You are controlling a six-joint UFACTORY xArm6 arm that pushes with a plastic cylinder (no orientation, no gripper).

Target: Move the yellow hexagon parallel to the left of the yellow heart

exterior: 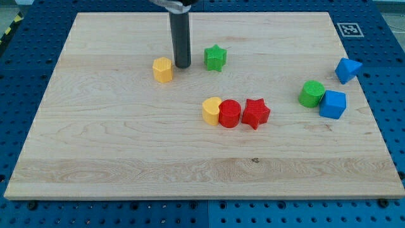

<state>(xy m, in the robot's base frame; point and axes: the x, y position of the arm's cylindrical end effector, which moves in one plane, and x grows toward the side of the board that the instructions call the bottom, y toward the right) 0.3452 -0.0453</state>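
The yellow hexagon (pixel 162 69) lies on the wooden board in the upper left-middle of the view. The yellow heart (pixel 211 111) lies near the board's middle, below and to the right of the hexagon, touching a red cylinder on its right. My tip (pixel 183 66) rests on the board just right of the yellow hexagon, a small gap apart, between it and the green star (pixel 215 57).
A red cylinder (pixel 230 114) and a red star (pixel 255 113) sit in a row right of the heart. A green cylinder (pixel 312 94), a blue cube (pixel 333 104) and another blue block (pixel 347 69) lie at the view's right. The board's edge (pixel 202 199) runs along the bottom.
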